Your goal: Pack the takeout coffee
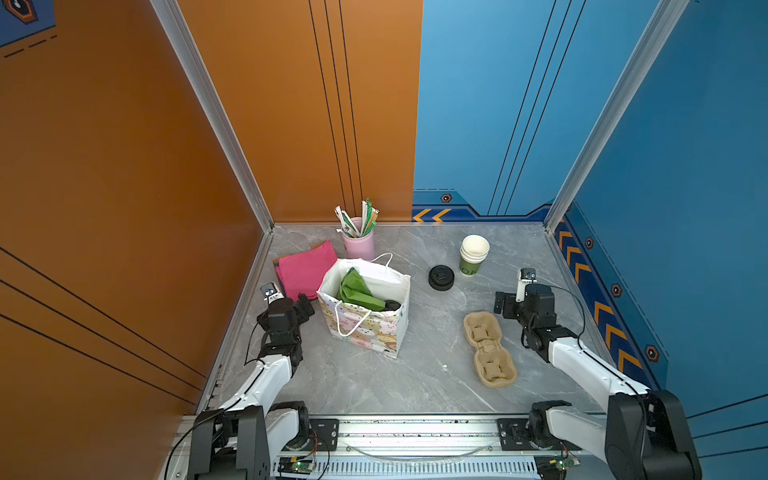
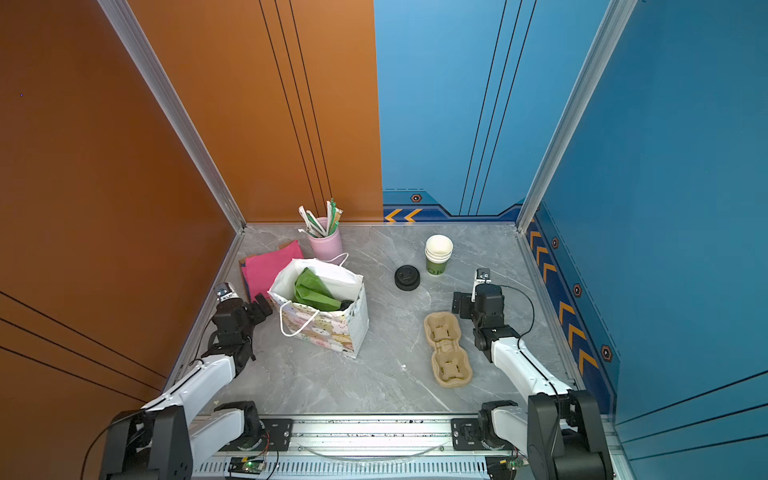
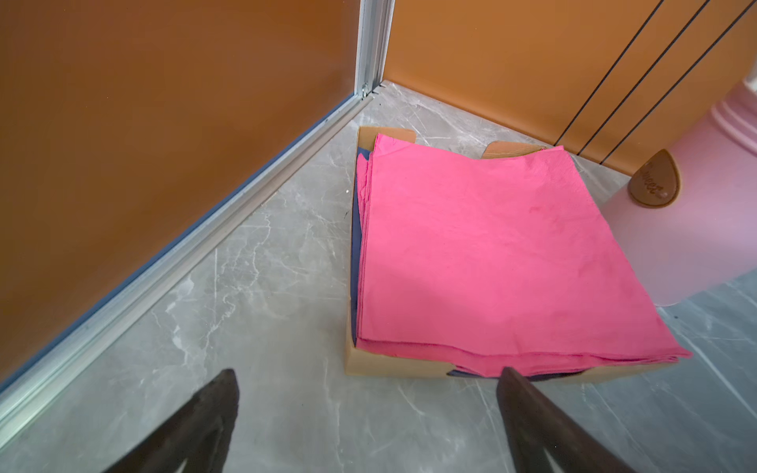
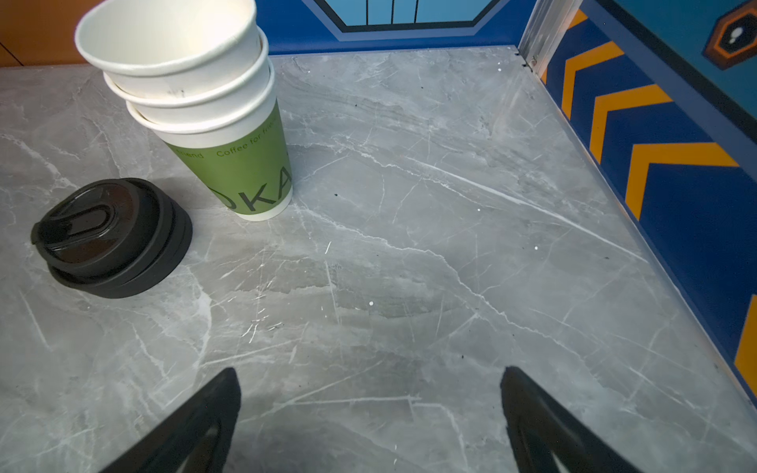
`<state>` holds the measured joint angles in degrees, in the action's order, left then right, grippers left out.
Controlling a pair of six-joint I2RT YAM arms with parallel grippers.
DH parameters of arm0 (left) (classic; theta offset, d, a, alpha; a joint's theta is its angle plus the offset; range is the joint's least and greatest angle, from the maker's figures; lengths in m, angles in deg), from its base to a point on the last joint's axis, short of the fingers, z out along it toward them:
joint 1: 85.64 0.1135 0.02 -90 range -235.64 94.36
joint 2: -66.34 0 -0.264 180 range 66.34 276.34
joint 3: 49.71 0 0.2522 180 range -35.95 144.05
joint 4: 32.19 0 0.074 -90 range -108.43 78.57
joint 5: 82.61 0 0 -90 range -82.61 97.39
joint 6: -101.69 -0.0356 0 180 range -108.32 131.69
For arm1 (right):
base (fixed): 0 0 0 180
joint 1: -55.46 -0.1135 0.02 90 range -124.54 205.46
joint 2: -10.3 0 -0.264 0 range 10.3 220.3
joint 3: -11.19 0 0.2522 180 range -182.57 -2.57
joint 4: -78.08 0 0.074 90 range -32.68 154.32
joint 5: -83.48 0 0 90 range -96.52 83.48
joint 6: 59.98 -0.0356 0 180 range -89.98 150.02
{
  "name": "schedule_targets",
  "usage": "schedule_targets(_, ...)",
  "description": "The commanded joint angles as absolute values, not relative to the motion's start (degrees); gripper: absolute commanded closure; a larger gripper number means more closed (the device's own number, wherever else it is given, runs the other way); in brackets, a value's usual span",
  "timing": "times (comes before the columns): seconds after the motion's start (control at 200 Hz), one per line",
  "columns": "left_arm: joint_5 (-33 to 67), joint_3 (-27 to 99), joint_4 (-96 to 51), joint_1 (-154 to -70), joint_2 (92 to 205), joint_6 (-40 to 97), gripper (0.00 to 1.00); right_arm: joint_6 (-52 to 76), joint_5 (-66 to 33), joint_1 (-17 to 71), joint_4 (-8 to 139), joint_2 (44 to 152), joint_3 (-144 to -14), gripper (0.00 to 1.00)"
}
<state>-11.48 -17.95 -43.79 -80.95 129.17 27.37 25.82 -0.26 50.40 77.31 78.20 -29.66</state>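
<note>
Nearest us, at lower right in both top views, a two-pocket pulp carrier [image 1: 490, 351] lies flat on the grey worktop [image 1: 395, 382]. Left of centre stands a patterned gift bag [image 1: 365, 328], upright with its mouth open and green paper [image 1: 355, 289] inside. The takeout coffee [image 1: 390, 306] shows only as a dark round edge low inside the bag, beside that paper (we take it for the black lid; the cup itself is hidden).

The left jaws hang just left of the bag, spread wide with nothing between them. In the left wrist view they sit over bare worktop, just short of the pink napkins [image 3: 491, 254] in their cardboard tray [image 3: 389, 364]. The right jaws, at centre right just beyond the carrier, are likewise wide apart and hold nothing.

Farther back, a loose black lid [image 1: 441, 277] lies just beside a stack of cups [image 1: 473, 255]. Behind the bag, near the orange wall, a pink holder [image 1: 358, 245] carries wrapped straws.
</note>
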Motion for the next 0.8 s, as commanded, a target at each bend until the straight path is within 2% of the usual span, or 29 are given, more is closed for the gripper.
schedule_targets(0.0, -16.27, -19.58, -57.41, -82.75, 132.32, 20.79, 0.02, 29.3, -0.21, 50.89, 88.84, 81.17, -27.11, 0.0)
schedule_targets(0.1, -14.31, -19.62, -60.14, -83.23, 135.82, 19.91, 0.02, 29.93, -1.14, 50.95, 96.49, 85.2, -25.15, 0.0)
schedule_targets(0.36, -11.09, -20.48, -70.81, -85.67, 144.42, 16.92, 0.02, 30.99, -5.16, 51.91, 102.44, 90.85, -27.05, 0.0)
schedule_targets(0.425, -9.91, -20.48, -73.69, -85.97, 147.09, 16.32, 0.02, 30.19, -6.37, 52.71, 110.05, 94.64, -25.68, 0.0)
schedule_targets(0.48, -9.12, -20.32, -76.24, -86.22, 149.66, 15.93, 0.02, 28.61, -7.56, 54.66, 110.18, 95.5, -25.36, 0.0)
schedule_targets(0.566, -8.13, -20.22, -79.76, -86.85, 153.44, 14.8, 0.02, 26.0, -9.69, 56.57, 121.36, 100.02, -22.54, 0.0)
schedule_targets(0.646, -7.89, -19.95, -83.86, -87.55, 156.82, 13.12, 0.02, 25.44, -9.98, 57.74, 117.69, 98.29, -22.8, 0.0)
schedule_targets(0.691, -7.81, -19.24, -81.29, -87.66, 156.06, 13.11, 0.02, 24.85, -9.69, 57.66, 121.02, 99.66, -22.28, 0.0)
schedule_targets(0.791, -7.99, -17.0, -77.54, -87.58, 156.24, 13.15, 0.02, 25.59, -8.65, 57.23, 118.08, 98.99, -23.09, 0.0)
